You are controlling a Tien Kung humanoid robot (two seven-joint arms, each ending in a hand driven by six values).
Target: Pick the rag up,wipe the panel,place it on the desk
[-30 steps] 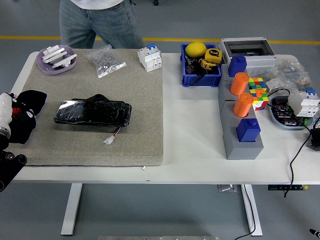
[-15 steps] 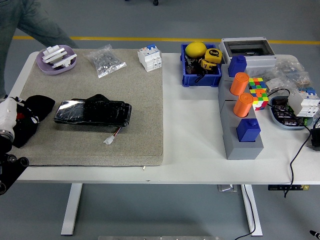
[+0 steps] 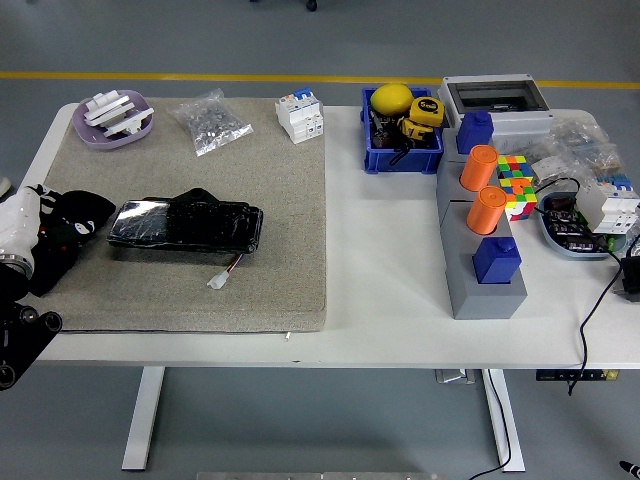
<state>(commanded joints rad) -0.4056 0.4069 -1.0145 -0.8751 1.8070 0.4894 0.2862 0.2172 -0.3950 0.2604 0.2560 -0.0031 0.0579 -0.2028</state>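
Note:
The black rag [image 3: 72, 228] lies bunched on the grey mat [image 3: 290, 220] at its left edge, just left of the panel. The panel [image 3: 186, 224] is a flat, glossy black slab lying in the middle-left of the mat, with a small white connector [image 3: 217, 281] on a wire at its lower right. My left hand [image 3: 20, 232], white on the back, comes in from the left edge and is closed on the rag's left side, low over the mat. The rag's right edge touches or nearly touches the panel's left end.
A purple dish of white parts [image 3: 113, 117], a bag of screws [image 3: 211, 122] and a white breaker [image 3: 300, 115] stand along the mat's far edge. A blue bin [image 3: 400, 135], grey block stand with orange cylinders [image 3: 482, 230] and cables [image 3: 590, 300] fill the right side.
My left hand has carried the rag a little to the right, up to the panel's left end. The person at the far side walked off to the left and is gone.

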